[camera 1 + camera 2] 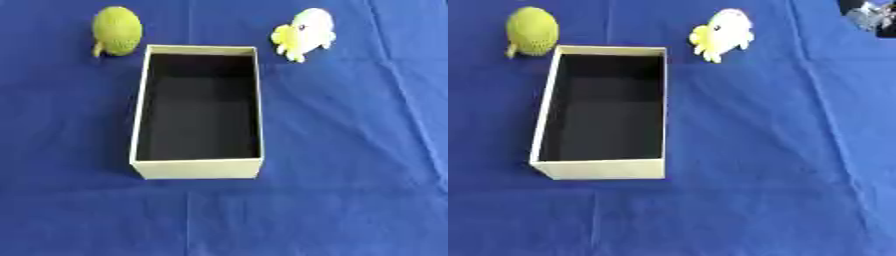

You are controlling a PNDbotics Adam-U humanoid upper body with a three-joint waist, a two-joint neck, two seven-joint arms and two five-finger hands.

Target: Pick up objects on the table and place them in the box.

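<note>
The right hand [870,15] is only glimpsed at the upper right corner of the right eye view, as a dark and silvery shape cut off by the edge; whether its fingers are straight or curled cannot be told. It is seen above the blue cloth [350,150], well apart from every object, and nothing is shown in contact with it. The left hand is not seen in either view.

From that corner, toward nine o'clock, the nearest object is met: a white and yellow plush toy [304,34], laid on the cloth beyond the far right corner of the box. It is set close to the box but apart from it.

The box [198,169] is placed near the middle of the cloth, a long cream-walled rectangle with a dark interior, its long axis running from twelve to six o'clock. Nothing is seen inside it.

At about eleven o'clock from the box, a round green knitted toy [116,31] is found, with a small pale tail pointing toward seven o'clock. It is set just beside the box's far left corner; whether it touches the wall cannot be told.

The cloth is marked by faint fold lines.
</note>
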